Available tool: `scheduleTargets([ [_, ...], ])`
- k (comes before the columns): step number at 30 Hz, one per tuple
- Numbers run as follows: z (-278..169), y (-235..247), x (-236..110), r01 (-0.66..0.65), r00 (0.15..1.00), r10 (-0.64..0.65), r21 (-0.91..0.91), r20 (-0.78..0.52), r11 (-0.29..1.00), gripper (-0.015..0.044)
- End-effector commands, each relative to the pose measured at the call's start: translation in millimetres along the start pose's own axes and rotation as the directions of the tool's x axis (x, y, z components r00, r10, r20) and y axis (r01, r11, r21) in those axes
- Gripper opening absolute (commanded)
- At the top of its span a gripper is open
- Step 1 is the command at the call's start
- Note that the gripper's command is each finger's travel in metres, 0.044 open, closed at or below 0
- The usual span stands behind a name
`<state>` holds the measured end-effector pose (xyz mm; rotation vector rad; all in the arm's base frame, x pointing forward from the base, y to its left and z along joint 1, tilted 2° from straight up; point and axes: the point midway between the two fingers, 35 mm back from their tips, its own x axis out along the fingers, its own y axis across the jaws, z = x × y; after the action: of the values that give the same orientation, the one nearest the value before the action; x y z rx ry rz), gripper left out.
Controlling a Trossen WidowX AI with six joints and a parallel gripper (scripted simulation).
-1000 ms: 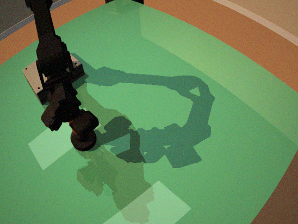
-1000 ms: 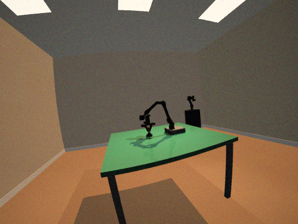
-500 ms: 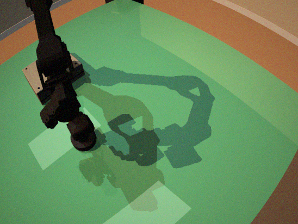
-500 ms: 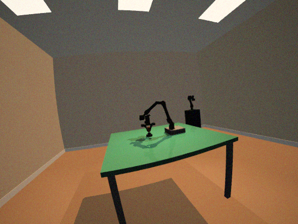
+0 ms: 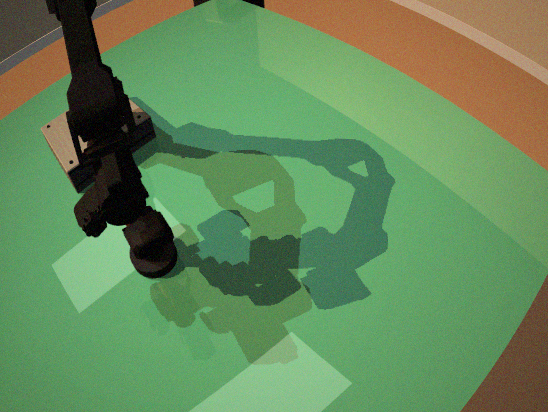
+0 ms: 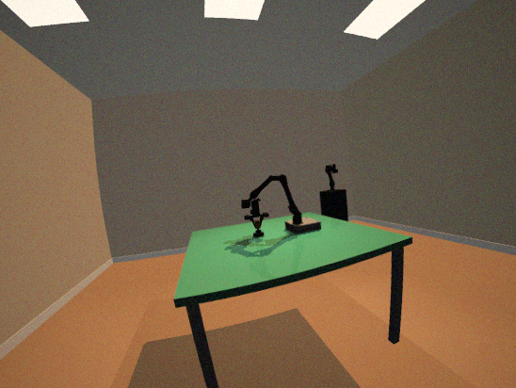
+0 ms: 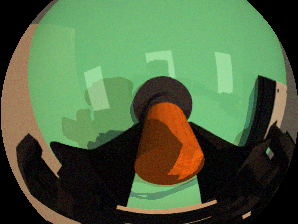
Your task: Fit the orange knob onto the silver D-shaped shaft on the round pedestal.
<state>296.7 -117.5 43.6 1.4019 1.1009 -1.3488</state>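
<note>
- Orange knob [image 7: 166, 143] is sitting clamped between the jaws of the gripper [image 7: 162, 163], directly above the dark round pedestal [image 7: 161, 99], which is standing on the green table [image 5: 350, 100] just in front of the arm's base plate [image 5: 52, 135]. The biggest risk, as I judge it, is the flats not matching: the hole is underneath and hidden, so the knob may be resting on the shaft's tip rather than sliding down.
- Pressing down while misaligned could be forcing the knob to twist or slip in the fingers — a tilted knob would be jamming on the shaft.
- In the wrist view the knob is covering the shaft entirely, so I cannot tell whether it is seated, touching, or hovering; letting go too early would leave it perched or toppling off.
- From the top view the gripper [image 5: 152, 250] is hiding the knob and part of the pedestal — small sideways offsets are going unseen there.
</note>
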Motion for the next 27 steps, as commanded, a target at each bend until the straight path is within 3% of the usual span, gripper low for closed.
scheduleTargets([
  [1,0.2,0.1,0.8,-0.002,1.000,0.002,0.005,0.001,1.000,0.0000],
  [10,0.3,0.7,-4.8,-0.002,1.000,0.002,0.005,0.001,1.000,0.0000],
  [17,0.4,1.2,-3.5,-0.002,1.000,0.002,0.203,0.001,0.979,0.0000],
  [27,0.3,0.6,0.0,-0.002,1.000,0.002,0.213,0.001,0.977,0.0000],
])
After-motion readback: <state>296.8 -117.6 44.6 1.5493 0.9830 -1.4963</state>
